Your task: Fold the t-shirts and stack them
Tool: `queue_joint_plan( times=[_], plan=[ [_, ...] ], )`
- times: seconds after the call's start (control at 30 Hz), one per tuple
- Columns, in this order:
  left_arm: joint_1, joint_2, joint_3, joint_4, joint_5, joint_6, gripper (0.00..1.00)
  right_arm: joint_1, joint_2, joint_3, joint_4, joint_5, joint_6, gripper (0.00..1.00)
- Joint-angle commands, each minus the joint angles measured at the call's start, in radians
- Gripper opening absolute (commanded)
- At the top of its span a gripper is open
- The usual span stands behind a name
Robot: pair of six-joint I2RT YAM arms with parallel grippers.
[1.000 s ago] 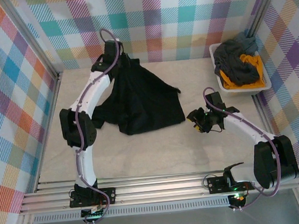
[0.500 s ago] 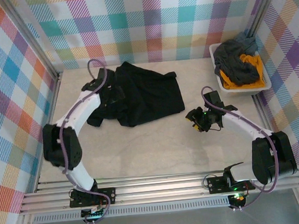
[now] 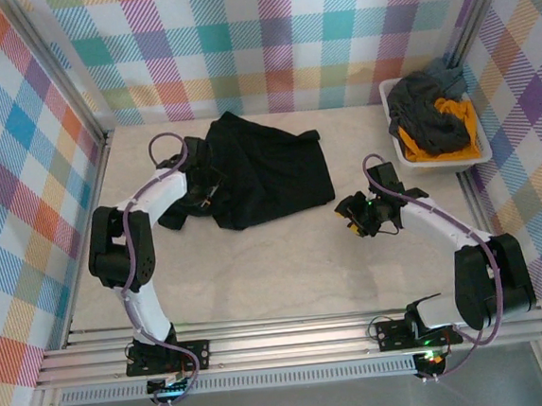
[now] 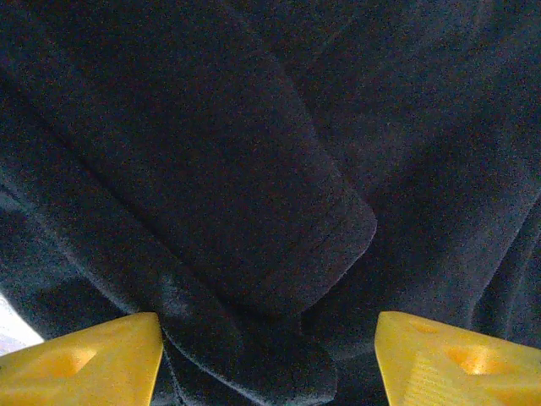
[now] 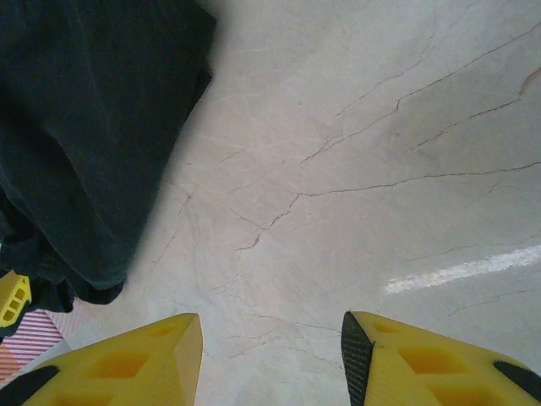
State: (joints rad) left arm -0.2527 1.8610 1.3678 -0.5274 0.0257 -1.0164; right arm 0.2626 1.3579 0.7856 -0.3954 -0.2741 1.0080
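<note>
The black t-shirt (image 3: 268,170) lies rumpled on the table (image 3: 286,268), soft and limp, surely light; the left gripper (image 4: 269,355) above it and the right gripper (image 5: 270,359) near it both have jaws spread, empty; I would pinch a hem corner.

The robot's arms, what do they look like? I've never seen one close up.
Both the left arm and right arm have white tubular links, chunky black joints and a purplish cable looping along them. The fingers are bright yellow wedges with moulded hollows.
</note>
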Motion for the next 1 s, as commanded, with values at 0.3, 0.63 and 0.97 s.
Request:
queue_joint_plan(
  times=[0.3,0.63,0.97],
  plan=[
    [-0.025,-0.007,0.007,-0.037,-0.001,-0.057,0.52,0.006,-0.006,0.015,0.013,-0.007,-0.019,0.48],
    [-0.04,-0.11,-0.133,0.091,-0.015,-0.282,0.63,0.005,-0.011,0.005,0.023,-0.016,-0.017,0.48],
    [-0.056,-0.005,-0.081,0.174,0.022,-0.343,0.28,0.006,-0.028,-0.014,0.024,-0.014,-0.015,0.48]
  ],
)
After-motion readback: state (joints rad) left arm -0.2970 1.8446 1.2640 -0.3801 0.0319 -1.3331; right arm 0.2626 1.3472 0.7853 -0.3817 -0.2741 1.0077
